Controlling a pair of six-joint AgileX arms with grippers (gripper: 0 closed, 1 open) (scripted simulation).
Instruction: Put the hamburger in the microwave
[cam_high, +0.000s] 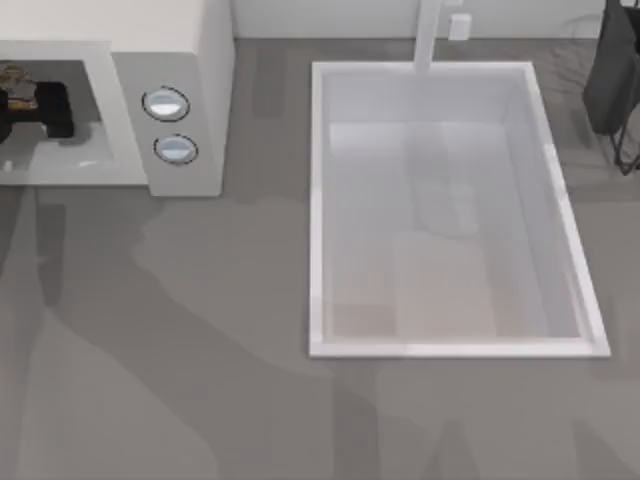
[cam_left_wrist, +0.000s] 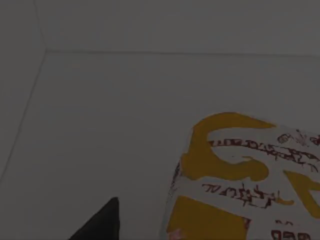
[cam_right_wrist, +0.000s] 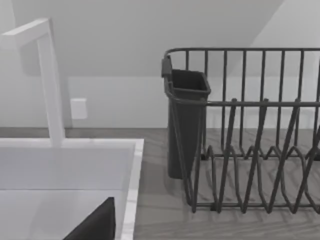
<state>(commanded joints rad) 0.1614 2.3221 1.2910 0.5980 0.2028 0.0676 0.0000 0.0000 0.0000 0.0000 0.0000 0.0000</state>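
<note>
Inside the microwave (cam_high: 190, 60) cavity, my left hand (cam_high: 40, 105) is hovering by the hamburger (cam_left_wrist: 240, 180); finger state unclear; withdrawing calls for slowness.

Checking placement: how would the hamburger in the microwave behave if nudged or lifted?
The hamburger looks small and low, so probably light. It seems to lie flat on the microwave floor beside the left gripper, so unlikely to roll. Its printed wrapping may be slippery. The right gripper idles by the sink.

Top view evenly bright, soft grey shadows across the grey desk (cam_high: 200, 350); left wrist view dark; right wrist view diffuse, glare-free.
</note>
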